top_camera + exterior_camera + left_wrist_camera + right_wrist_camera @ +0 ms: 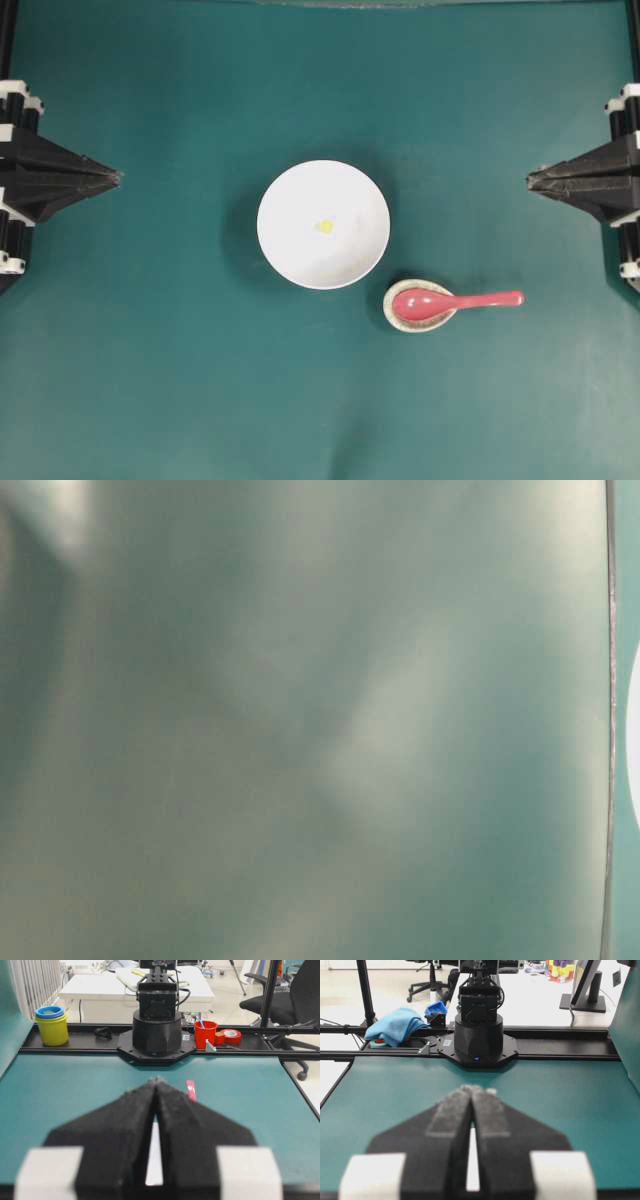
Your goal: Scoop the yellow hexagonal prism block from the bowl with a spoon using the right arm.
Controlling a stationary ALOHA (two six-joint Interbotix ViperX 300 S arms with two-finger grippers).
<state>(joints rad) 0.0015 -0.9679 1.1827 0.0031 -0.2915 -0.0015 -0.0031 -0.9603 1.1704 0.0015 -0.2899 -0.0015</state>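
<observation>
Right claw (530, 180) sits pinched closed at the right edge of the overhead frame, holding nothing; left claw (118, 177) mirrors it at the left edge, tips together too. Between them, green table (150, 380). Dead centre, the white bowl (290, 190) with the tiny yellow block (324, 226) lying inside it. Just lower right, the pink spoon (455, 300) rests in a small speckled dish (400, 318), handle pointing right. The table-level view is blurred.

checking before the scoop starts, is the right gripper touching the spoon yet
Apart. The overhead view shows the right gripper shut at the right edge, with bare green table between it and the spoon, which lies in the small dish.
</observation>
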